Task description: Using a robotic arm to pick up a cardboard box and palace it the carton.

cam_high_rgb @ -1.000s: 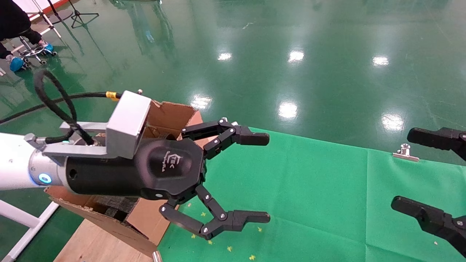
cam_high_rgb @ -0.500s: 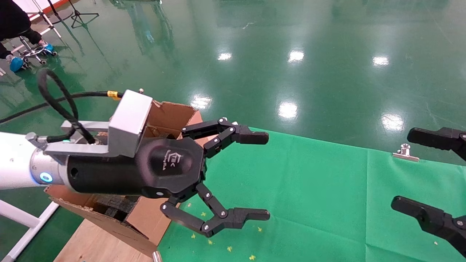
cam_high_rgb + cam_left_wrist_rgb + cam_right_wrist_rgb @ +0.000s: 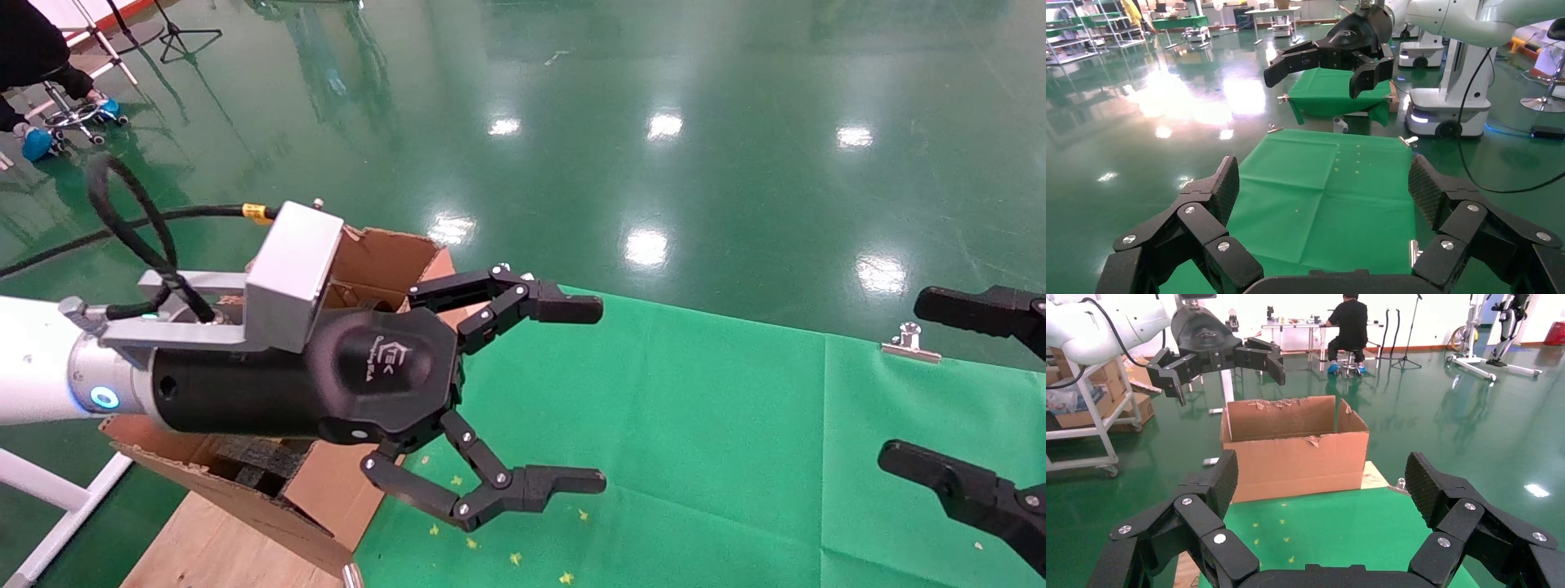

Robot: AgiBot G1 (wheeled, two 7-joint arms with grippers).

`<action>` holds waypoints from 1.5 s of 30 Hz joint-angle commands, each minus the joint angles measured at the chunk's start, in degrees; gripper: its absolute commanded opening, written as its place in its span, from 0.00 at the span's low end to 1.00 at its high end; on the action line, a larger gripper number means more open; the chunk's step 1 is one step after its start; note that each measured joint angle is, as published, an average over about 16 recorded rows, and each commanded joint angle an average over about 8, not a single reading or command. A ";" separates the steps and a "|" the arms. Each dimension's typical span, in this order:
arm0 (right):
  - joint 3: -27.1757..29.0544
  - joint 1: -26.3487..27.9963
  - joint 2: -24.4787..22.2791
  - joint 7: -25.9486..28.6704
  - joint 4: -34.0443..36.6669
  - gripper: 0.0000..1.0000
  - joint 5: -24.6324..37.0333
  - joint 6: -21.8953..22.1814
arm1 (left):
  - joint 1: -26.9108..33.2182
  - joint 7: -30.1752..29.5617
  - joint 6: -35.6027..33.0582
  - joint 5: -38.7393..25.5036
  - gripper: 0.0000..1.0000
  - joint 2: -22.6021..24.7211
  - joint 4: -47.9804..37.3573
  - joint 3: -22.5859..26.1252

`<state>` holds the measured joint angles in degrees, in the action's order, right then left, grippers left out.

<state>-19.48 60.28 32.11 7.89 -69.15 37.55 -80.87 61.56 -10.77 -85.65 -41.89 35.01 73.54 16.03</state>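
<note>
Left gripper [image 3: 601, 396]: your jaws spread wide, empty, mid-frame over green cloth [image 3: 735, 457].
Right gripper [image 3: 948, 384]: spread wide, empty, right edge.
Carton [image 3: 384, 257]: left of centre, behind the arm.
Small cardboard box: not visible.

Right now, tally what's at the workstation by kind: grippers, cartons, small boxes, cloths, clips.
Grippers: 2, left gripper and right gripper, both open and empty
Cartons: 1, the carton
Small cardboard boxes: 0 in view
Green cloths: 1, green cloth
Metal clips seen in the head view: 1, metal clip
Total: 5
</note>
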 commanded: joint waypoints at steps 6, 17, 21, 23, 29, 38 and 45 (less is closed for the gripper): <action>0.00 0.00 0.00 0.00 0.00 1.00 0.00 0.00 | 0.02 0.00 0.01 -0.02 1.00 0.00 -0.03 0.02; 0.00 0.00 0.00 0.00 0.00 1.00 0.00 0.00 | 0.05 0.00 0.01 -0.06 1.00 0.00 -0.06 0.02; 0.00 0.00 0.00 0.00 0.00 1.00 0.00 0.00 | 0.06 0.00 0.01 -0.07 1.00 0.00 -0.06 0.02; 0.00 0.00 0.00 0.00 0.00 1.00 0.00 0.00 | 0.06 0.00 0.01 -0.07 1.00 0.00 -0.06 0.02; 0.00 0.00 0.00 0.00 0.00 1.00 0.00 0.00 | 0.06 0.00 0.00 -0.07 1.00 0.00 -0.06 0.02; 0.00 0.00 0.00 0.00 0.00 1.00 0.00 0.00 | 0.06 0.00 0.00 -0.07 1.00 0.00 -0.06 0.02; 0.00 0.00 0.00 0.00 0.00 1.00 0.00 0.00 | 0.06 0.00 0.00 -0.07 1.00 0.00 -0.06 0.02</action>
<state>-19.48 60.28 32.11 7.89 -69.15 37.55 -80.87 61.62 -10.77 -85.65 -41.96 35.01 73.48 16.05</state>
